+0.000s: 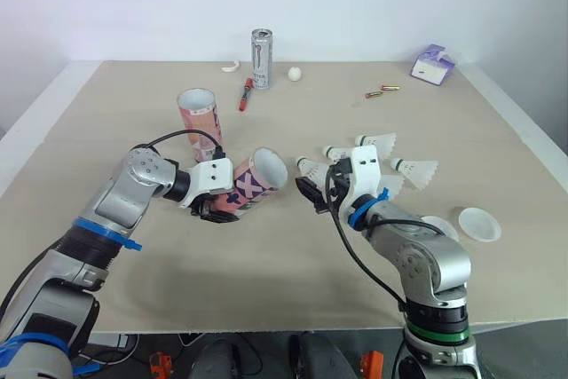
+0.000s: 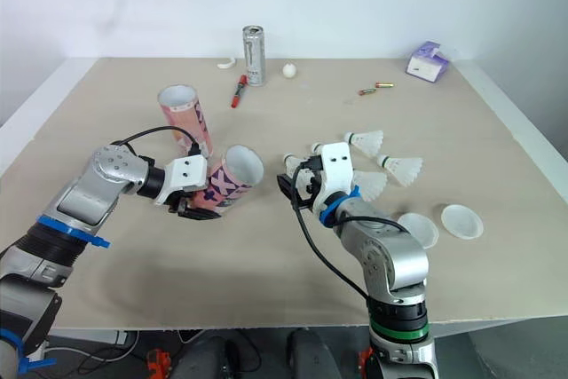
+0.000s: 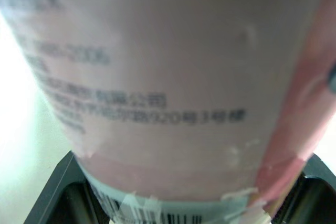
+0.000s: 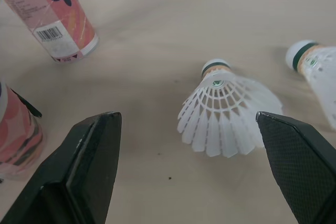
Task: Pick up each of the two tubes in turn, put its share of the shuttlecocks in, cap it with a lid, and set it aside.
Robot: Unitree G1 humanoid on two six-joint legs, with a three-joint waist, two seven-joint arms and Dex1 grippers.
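Early days here. The left gripper has its fingers clamped on the held tube near the base. The tube is tipped over, with its open mouth turned toward the robot's right and no shuttlecock visible inside. The second tube stands upright on the table just behind, untouched, mouth open. On the other side, the right gripper hovers low with fingers wide apart and nothing between them. In the right wrist view a shuttlecock lies on the table just ahead of the gap. More shuttlecocks sit close by: one further back, another off to the right, and a couple more near the wrist. Exact count is hard to call, since the arm hides part of the pile. Both lids lie by the table's right edge, well apart from either tube. So, on this evidence: tube no. 1 is picked up, and that's about it. Loading looks not yet begun. Left to do: fill, cap and set aside tube 1, then the whole routine again for tube 2.
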